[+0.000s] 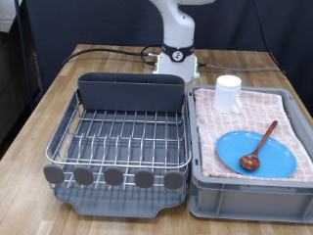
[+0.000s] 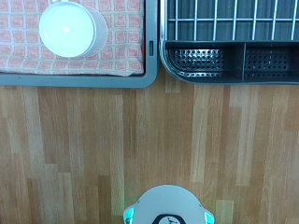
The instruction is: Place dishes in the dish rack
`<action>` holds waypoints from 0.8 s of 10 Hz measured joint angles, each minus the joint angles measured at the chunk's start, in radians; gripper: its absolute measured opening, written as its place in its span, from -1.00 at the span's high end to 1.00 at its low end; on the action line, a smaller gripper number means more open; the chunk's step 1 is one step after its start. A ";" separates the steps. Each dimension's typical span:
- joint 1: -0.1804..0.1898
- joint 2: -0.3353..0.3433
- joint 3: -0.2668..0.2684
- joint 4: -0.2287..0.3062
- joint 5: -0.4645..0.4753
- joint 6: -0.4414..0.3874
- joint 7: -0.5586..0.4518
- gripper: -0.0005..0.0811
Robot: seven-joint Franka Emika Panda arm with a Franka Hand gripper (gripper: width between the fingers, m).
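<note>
The silver wire dish rack [image 1: 122, 135] in its dark grey tray stands at the exterior view's left, with the tall grey utensil compartment [image 1: 132, 93] at its far end, and holds no dishes. The bright-blue plate [image 1: 281, 162] lies on the pink checked cloth in the grey bin [image 1: 249, 194] to the right. The reddish-brown wooden spoon [image 1: 262, 143] rests across the plate. The white mug [image 1: 228, 93] stands at the bin's far end. The wrist view looks straight down on the mug [image 2: 71, 28] and the rack's utensil compartment [image 2: 229, 61]. The gripper shows in neither view.
The robot's white base [image 1: 177, 59] stands on the wooden table behind the rack and shows in the wrist view [image 2: 168, 207]. Black cables [image 1: 108, 51] run along the table's back. Bare wood [image 2: 149, 140] lies between base, bin and rack.
</note>
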 joint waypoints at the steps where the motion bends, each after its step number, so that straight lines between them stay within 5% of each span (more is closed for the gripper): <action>1: 0.000 0.004 0.002 -0.002 0.002 0.021 0.031 -0.98; 8: -0.007 0.230 0.146 -0.008 0.003 0.398 0.477 -0.98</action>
